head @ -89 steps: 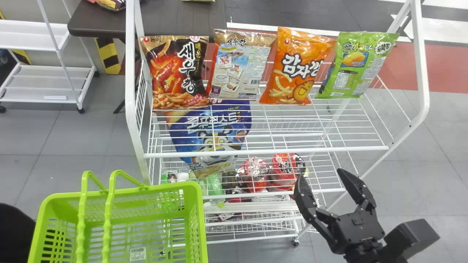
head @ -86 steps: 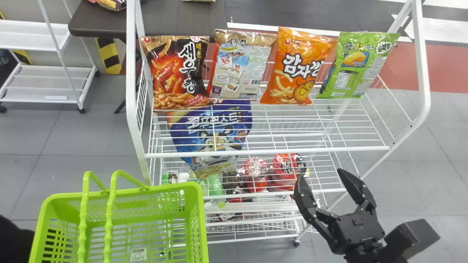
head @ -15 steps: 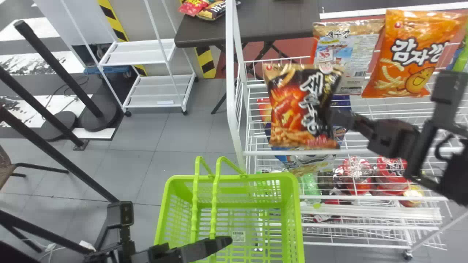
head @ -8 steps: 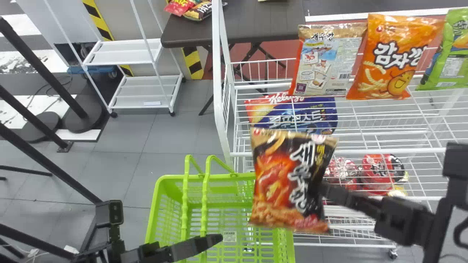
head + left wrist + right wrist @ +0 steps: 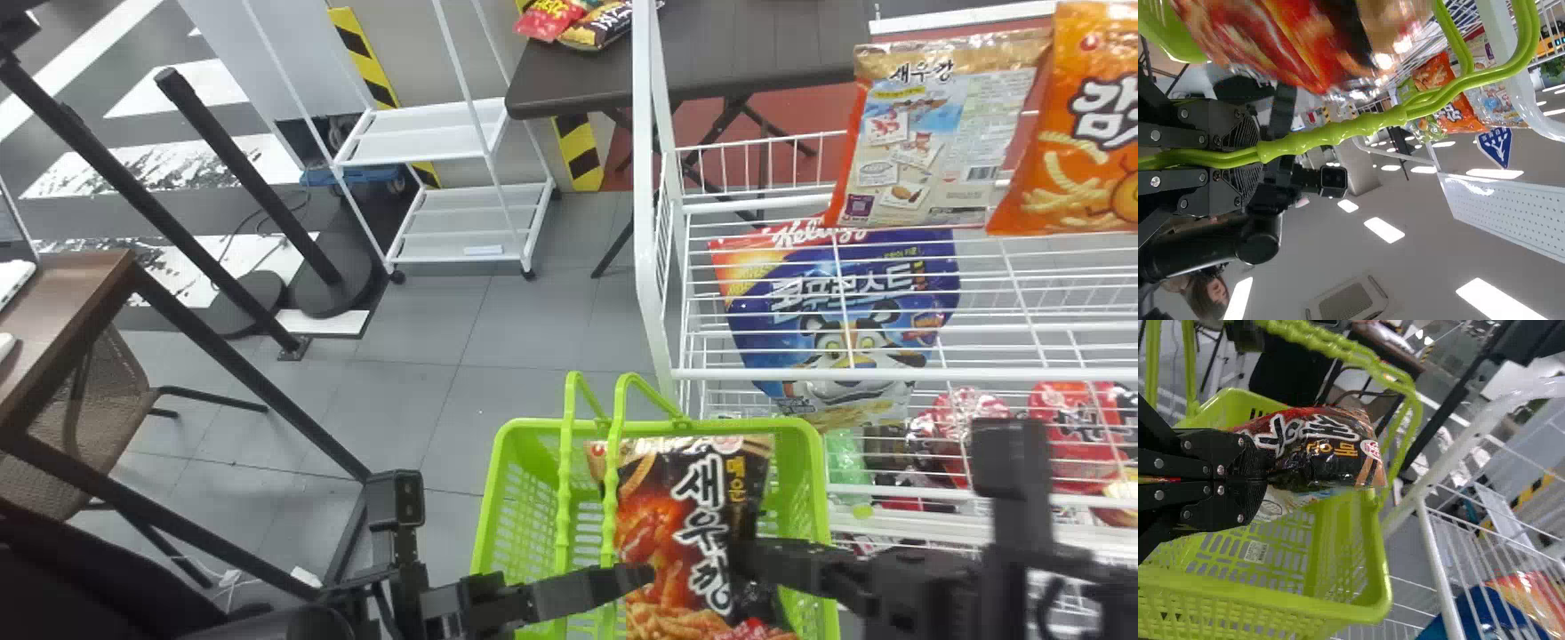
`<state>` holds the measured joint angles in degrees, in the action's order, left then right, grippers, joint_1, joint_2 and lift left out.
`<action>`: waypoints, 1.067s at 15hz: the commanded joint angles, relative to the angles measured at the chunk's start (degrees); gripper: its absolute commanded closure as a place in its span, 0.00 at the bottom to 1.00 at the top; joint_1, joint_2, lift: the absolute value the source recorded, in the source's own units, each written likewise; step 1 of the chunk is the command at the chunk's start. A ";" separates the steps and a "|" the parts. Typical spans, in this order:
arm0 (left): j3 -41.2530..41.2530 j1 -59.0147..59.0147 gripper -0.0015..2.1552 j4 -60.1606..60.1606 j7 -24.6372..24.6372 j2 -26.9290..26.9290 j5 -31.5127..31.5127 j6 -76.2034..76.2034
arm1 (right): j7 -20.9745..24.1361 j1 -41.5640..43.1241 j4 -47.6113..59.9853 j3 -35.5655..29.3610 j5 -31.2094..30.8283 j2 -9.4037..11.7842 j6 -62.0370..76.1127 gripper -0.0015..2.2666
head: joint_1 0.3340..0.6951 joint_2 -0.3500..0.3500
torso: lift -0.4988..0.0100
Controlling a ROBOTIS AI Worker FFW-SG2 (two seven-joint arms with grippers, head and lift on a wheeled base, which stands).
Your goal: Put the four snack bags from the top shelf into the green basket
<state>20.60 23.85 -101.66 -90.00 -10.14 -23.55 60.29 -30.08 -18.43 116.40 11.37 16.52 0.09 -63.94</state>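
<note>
So the dark snack bag (image 5: 653, 533) is shifting left since the last frame, now hanging over the green basket (image 5: 805, 498). It's pointing nearly upright lengthwise, printed front facing my head cam. My right tool (image 5: 765, 562) is pointing left, pinched closed on the crinkly, shiny bag; my left tool (image 5: 642, 580) is clamping the bumpy plastic handles (image 5: 613, 480).

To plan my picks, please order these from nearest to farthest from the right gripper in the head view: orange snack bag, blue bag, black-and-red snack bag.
1. Black-and-red snack bag, in the right gripper.
2. Blue bag, right side, lower shelf.
3. Orange snack bag, far right, top shelf.
</note>
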 commanded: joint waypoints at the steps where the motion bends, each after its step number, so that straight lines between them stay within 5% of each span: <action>1: -0.03 0.14 1.00 -0.12 -0.57 0.03 0.00 0.14 | 2.22 3.67 -5.13 6.47 -3.60 -0.14 1.93 0.99 | 1.00 1.00 | 0.98; 3: -0.12 0.32 1.00 -0.29 -0.57 0.12 0.00 0.14 | 3.37 7.27 -10.49 10.87 -3.60 -0.14 6.15 0.80 | 1.00 1.00 | 0.98; 5: -0.12 0.41 1.00 -0.38 -0.57 0.12 0.00 0.14 | 4.77 8.68 -12.69 14.12 -3.69 -0.14 11.07 0.00 | 1.00 1.00 | 0.98; 10: 0.06 0.67 1.00 -0.38 -0.57 -0.15 -0.44 0.14 | 4.07 4.81 -3.63 9.20 -2.72 0.52 8.79 0.03 | 1.00 1.00 | 0.98; 16: 0.06 0.85 1.00 -0.29 -0.57 -1.03 -1.32 0.14 | 6.35 3.84 8.67 -8.64 -4.57 1.23 5.45 0.03 | 1.00 1.00 | 0.98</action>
<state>20.63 24.63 -101.95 -90.00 -11.05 -24.80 60.37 -24.58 -16.62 124.44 6.27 12.13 1.33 -58.13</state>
